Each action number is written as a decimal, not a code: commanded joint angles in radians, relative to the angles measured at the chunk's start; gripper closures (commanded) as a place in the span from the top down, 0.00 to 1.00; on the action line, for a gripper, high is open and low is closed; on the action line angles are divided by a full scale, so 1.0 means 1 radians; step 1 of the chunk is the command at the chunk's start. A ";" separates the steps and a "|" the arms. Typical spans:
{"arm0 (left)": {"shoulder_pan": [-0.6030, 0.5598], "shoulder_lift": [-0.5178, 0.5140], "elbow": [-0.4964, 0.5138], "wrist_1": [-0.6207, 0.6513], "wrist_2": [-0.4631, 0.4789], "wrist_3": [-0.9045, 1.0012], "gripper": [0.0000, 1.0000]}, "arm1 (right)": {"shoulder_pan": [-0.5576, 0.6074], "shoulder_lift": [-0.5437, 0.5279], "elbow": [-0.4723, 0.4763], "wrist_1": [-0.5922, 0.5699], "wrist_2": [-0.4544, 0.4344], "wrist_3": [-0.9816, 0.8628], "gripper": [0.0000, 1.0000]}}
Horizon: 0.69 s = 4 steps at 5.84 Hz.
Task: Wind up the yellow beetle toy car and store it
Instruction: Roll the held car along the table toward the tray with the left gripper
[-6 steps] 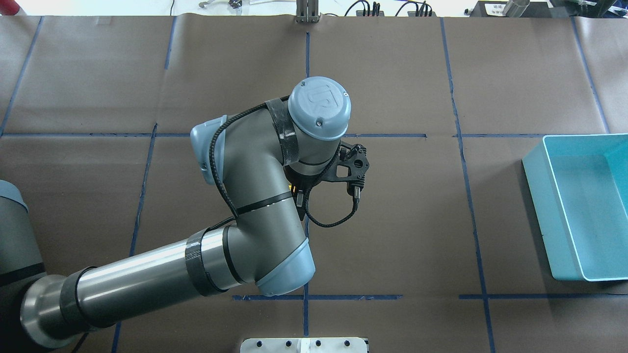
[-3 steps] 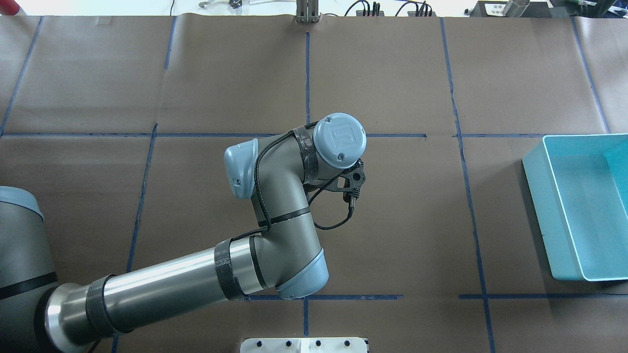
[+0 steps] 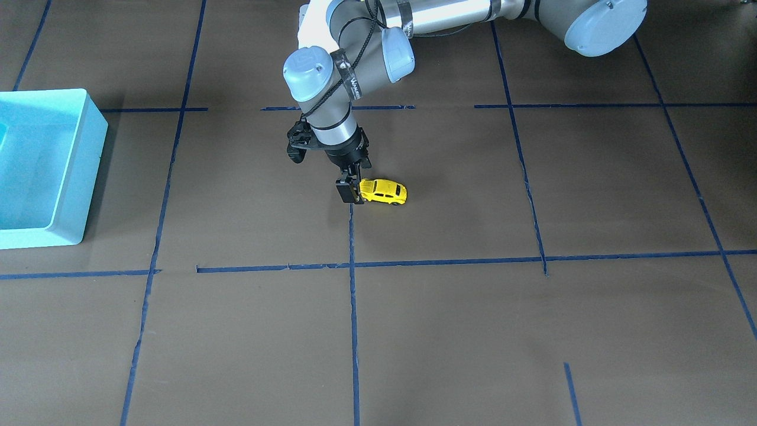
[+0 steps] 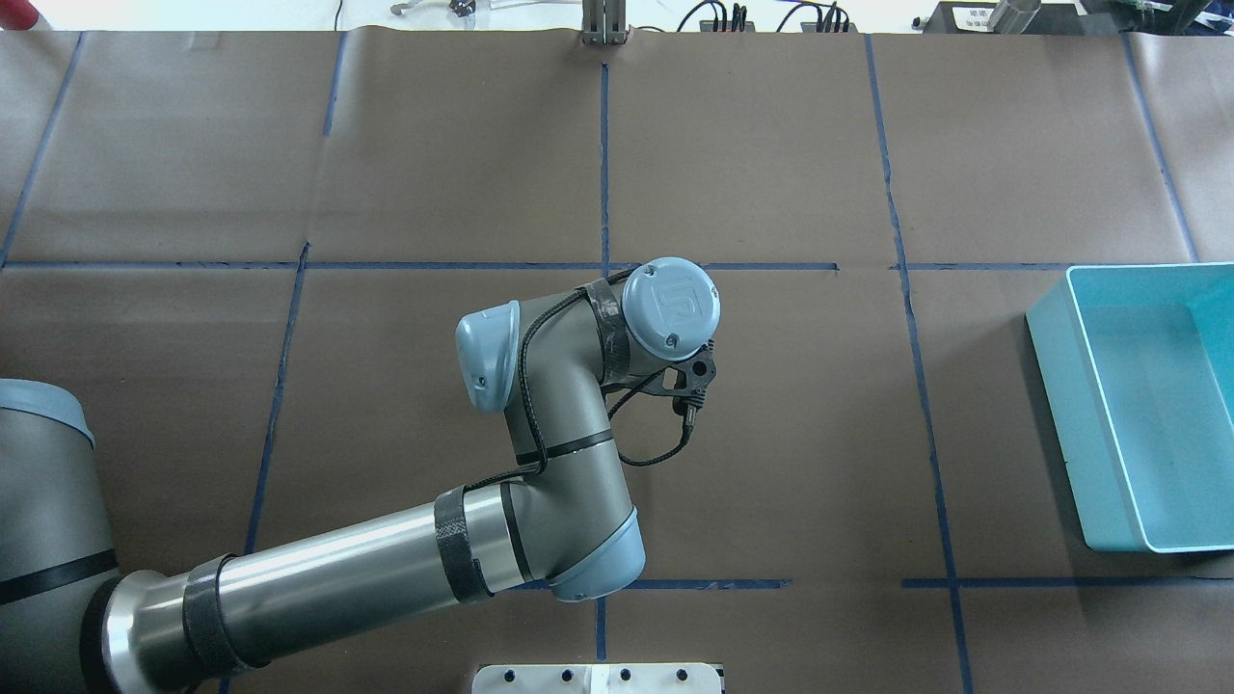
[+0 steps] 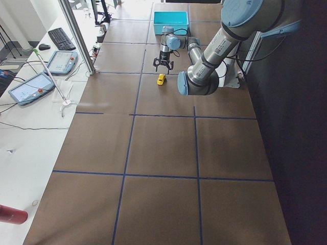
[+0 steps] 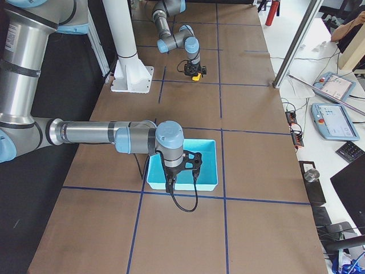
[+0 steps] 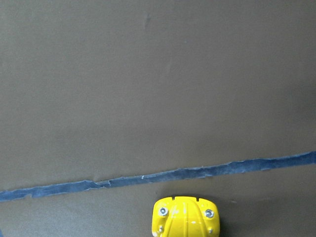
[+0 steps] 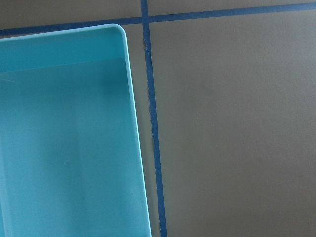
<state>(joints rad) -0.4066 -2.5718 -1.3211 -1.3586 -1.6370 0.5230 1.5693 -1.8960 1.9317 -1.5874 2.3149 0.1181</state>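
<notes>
Brown surface (image 3: pixel 532 331) crossed by blue tape lines (image 3: pixel 449 260). The left arm (image 4: pixel 569 414) reaches to mid-surface, while the right arm (image 6: pixel 102 134) extends over the turquoise bin (image 3: pixel 80 177) at the robot's right end. The left gripper (image 3: pixel 350 192) points down at a slight tilt, its jaws spread about the bin-facing end of the yellow beetle toy car (image 3: pixel 384 191). The car stands on its wheels on the surface, well apart from the bin. For the right gripper (image 6: pixel 170 184), it cannot be told whether the jaws are spread or together.

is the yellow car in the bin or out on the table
Out: the yellow beetle toy car sits on the table by the left gripper, far from the turquoise bin.
</notes>
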 commanded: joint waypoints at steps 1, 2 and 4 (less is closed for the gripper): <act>0.009 0.008 0.003 -0.008 0.003 0.002 1.00 | 0.000 -0.006 -0.011 -0.003 -0.003 0.000 1.00; 0.008 0.018 0.003 -0.017 0.005 0.003 1.00 | 0.000 -0.015 -0.010 -0.003 -0.002 0.000 1.00; 0.005 0.028 0.005 -0.039 0.020 0.003 0.97 | 0.000 -0.032 -0.016 -0.003 -0.002 0.000 1.00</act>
<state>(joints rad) -0.4004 -2.5507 -1.3171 -1.3834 -1.6212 0.5260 1.5693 -1.9215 1.9174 -1.5907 2.3131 0.1181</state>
